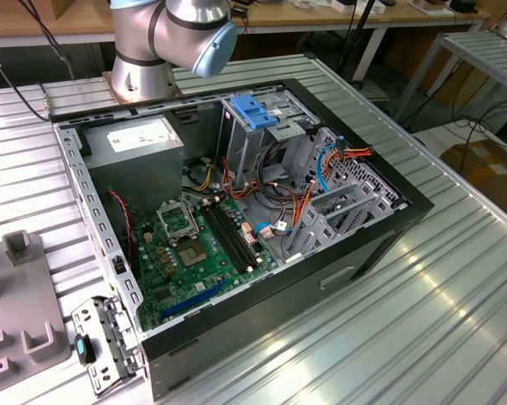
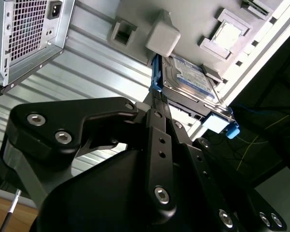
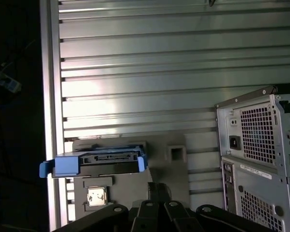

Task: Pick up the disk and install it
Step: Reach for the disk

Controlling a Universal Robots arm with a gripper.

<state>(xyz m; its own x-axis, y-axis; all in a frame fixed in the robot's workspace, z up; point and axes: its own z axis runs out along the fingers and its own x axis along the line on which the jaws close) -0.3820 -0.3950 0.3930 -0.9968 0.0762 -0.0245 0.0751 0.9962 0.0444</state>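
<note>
**Disk** (image 2: 190, 79): dark drive w/ blue side rails. Stands upright on gray fixture plate (image 2: 135, 12), which sits approx 8 o'clock of open PC case (image 1: 354, 253) in exterior view.

**Gripper** (image 2: 158, 99): jaws look closed, nothing btwn them. Tips are close by one blue rail; contact can't be told.

**Key relation:** disk lies ahead of tips, offset to one side. Connector end faces gripper, so long axis prob. runs away from it.
</note>
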